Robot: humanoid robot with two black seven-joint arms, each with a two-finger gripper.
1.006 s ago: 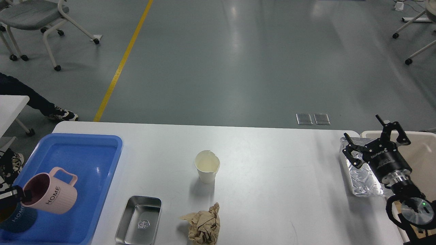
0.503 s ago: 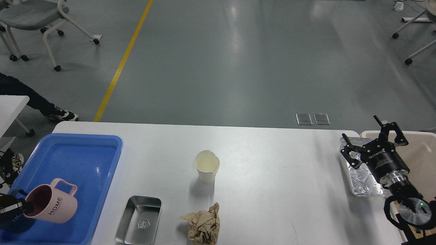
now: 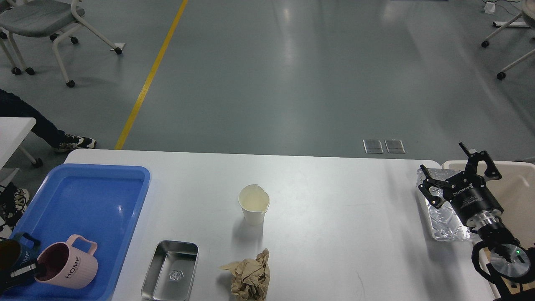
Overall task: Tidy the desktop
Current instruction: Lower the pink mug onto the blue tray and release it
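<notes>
At the far left edge of the bench [image 3: 334,196], a blue plastic tray [image 3: 92,196] lies on the white top, its near corner holding two mugs. The dark blue mug [image 3: 14,255] sits at the very edge of the view, and just beside it to the right is the pink "HOME" mug [image 3: 69,267], tilted, handle up. The left claw [image 3: 31,269] reaches in from the lower left; one finger goes inside the pink mug's mouth, pinching its rim.

Right of the tray, near the front edge, lies an empty rectangular steel dish [image 3: 170,271]. Further right is a crumpled wad of brown paper [image 3: 250,276], and behind it, near the middle of the bench, stands an upright white paper cup [image 3: 253,204] with a slightly bent rim.

Well apart, at the right end of the bench, rests a foil tray [image 3: 443,221], shiny and creased. The right claw [image 3: 453,175] hangs over it, fingers spread wide and holding nothing. Beyond the bench's right edge is a cream-coloured bin [image 3: 518,188].
</notes>
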